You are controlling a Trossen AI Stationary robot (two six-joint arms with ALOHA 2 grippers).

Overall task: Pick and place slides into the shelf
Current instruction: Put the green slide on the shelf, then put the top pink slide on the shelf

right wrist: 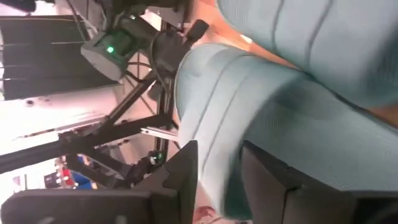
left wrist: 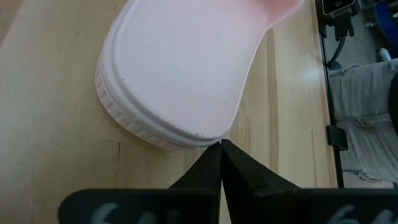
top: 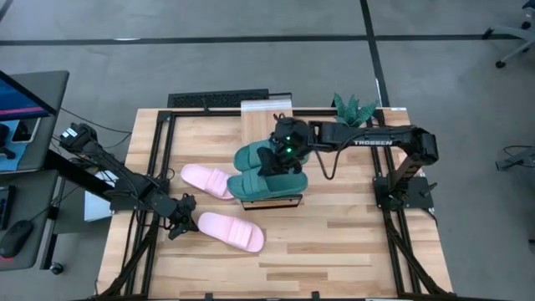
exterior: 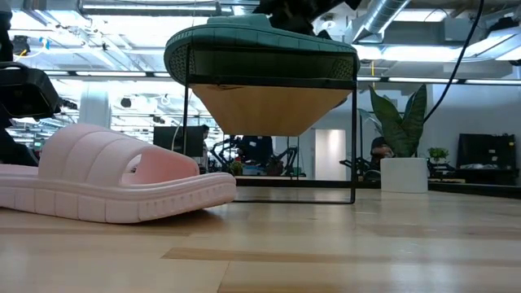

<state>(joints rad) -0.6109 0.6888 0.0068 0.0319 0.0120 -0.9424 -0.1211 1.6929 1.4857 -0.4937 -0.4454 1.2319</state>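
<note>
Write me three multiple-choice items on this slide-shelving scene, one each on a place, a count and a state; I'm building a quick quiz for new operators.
1. Where are the dark teal-green foam slides?
A. On the low wood-topped shelf with the black metal frame
B. On the floor
C. Under the monitor

2. How many light pink foam slides lie on the plank tabletop?
A. None
B. Two
C. Four

3. How is the left gripper?
A. Clamped on a pink slide
B. Wide open
C. Shut, holding nothing

Answers:
1 A: the high view shows both teal slides on the shelf, under the right gripper.
2 B: one lies beside the shelf, one nearer the front edge.
3 C: the left wrist view shows its fingers pressed together, just short of a pink slide's sole.
</note>
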